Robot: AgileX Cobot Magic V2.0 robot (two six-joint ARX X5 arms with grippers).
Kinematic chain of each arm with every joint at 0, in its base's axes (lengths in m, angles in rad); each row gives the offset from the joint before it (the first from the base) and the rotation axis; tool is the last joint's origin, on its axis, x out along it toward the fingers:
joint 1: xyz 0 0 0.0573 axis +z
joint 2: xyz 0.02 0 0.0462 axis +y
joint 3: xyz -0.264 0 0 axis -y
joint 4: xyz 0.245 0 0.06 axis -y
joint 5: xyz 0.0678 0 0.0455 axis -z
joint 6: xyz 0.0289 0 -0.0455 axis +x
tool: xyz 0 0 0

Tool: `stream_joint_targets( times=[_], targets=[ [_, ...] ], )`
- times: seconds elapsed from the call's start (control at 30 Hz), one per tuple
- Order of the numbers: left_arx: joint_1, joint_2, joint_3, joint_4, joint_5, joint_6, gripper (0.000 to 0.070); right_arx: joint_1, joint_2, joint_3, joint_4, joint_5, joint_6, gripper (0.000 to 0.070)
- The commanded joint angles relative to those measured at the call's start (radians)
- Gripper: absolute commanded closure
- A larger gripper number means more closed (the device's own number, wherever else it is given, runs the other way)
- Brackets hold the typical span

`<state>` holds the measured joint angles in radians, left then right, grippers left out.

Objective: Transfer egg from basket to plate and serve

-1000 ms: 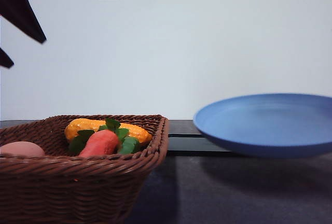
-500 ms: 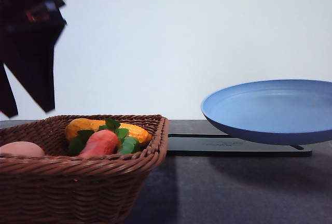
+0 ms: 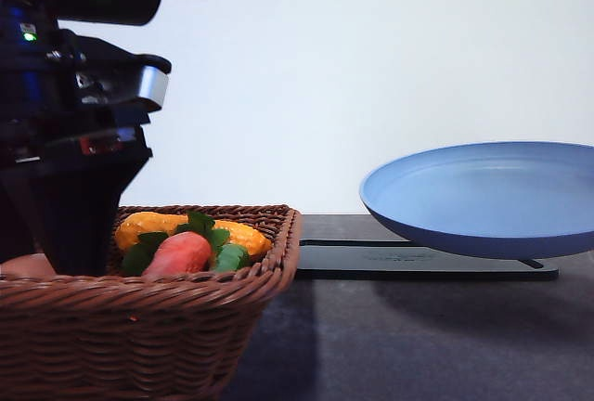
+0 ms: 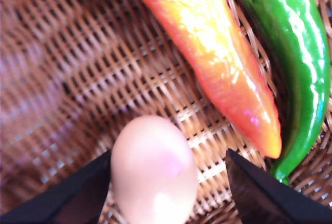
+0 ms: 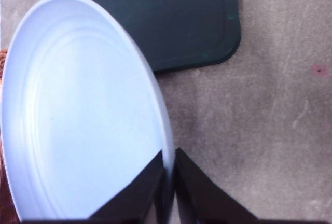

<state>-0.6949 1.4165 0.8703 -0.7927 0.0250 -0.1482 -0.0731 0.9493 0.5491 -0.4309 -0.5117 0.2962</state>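
With my left pincer (image 4: pixel 166 193) spread around the egg (image 4: pixel 154 169) on the basket (image 3: pixel 139 327) floor, I'd close gently across its smooth, slippery, likely fragile middle, while my right pincer (image 5: pixel 168 182) pinches the plate (image 5: pixel 78 110) rim aloft.

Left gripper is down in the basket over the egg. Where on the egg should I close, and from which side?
Close across the egg's narrow middle, coming straight down from above. In the left wrist view the open left gripper has a finger on each side, the egg lying closer to one finger, on the basket floor. The orange pepper lies apart, so nothing blocks closing, I'd judge.
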Motion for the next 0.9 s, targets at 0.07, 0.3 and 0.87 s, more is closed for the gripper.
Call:
stream_joint_targets(
  times=[0.07,0.3,0.87],
  targets=[
    [-0.014,0.027,0.010,-0.009,-0.004,0.002,0.0292,-0.002,0.002,0.005,0.012,-0.005,0.013,0.0700],
    [-0.014,0.028,0.010,-0.017,-0.004,0.006,0.0523,-0.002,0.002,0.005,0.014,-0.005,0.013,0.0700],
    [-0.014,0.028,0.293,-0.133,-0.003,0.031,0.0580,-0.001,0.003,0.005,0.019,-0.057,0.034,0.0700]
  ],
)
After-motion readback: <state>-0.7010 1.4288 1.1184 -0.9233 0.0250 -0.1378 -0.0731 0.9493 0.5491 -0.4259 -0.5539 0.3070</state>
